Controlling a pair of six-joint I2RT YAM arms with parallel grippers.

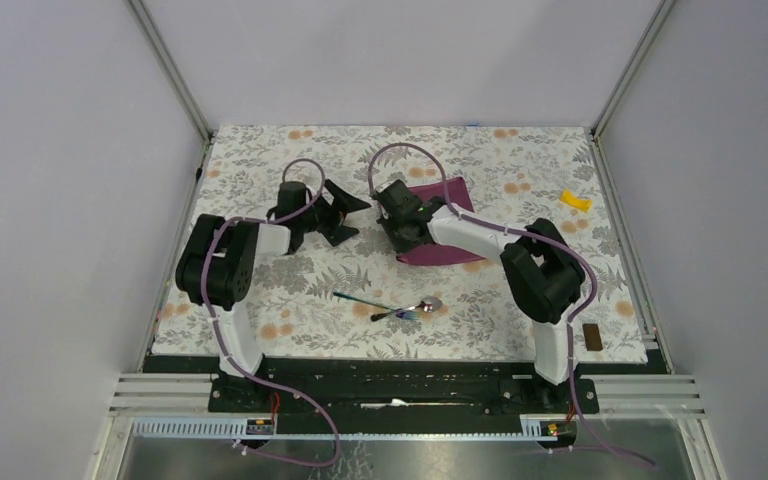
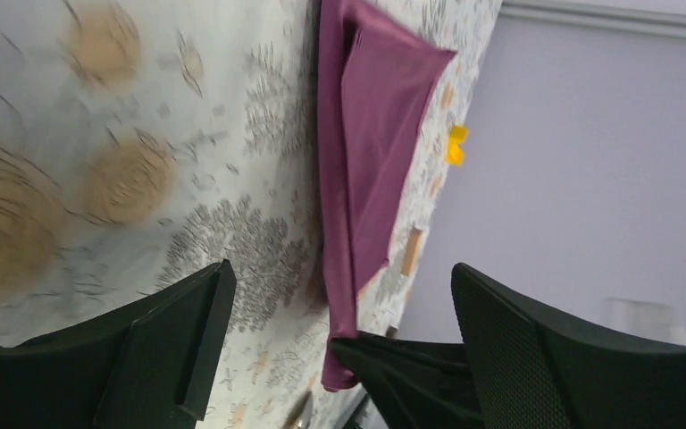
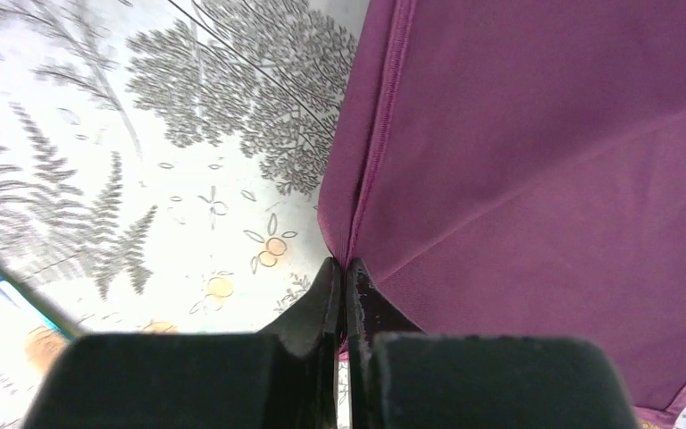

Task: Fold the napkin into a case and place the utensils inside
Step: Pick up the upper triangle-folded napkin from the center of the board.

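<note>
Right end effector [image 3: 347, 268] was clenched on the napkin [image 3: 545, 161] at its hem, mid-tabletop [image 1: 260, 170]; left end effector [image 1: 357, 222] hung released just beside the cloth. Folding seemed underway, and the pinched edge likely needed carrying across next. Utensils [image 1: 428, 304] lay apart, nearer the bases.

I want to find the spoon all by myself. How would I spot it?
Find the flowery tablecloth, then the purple napkin on it. Below the napkin in the overhead view lie two thin metal things. The spoon is the right-hand one, silver with an oval bowl, not the bluish stick beside it.
</note>
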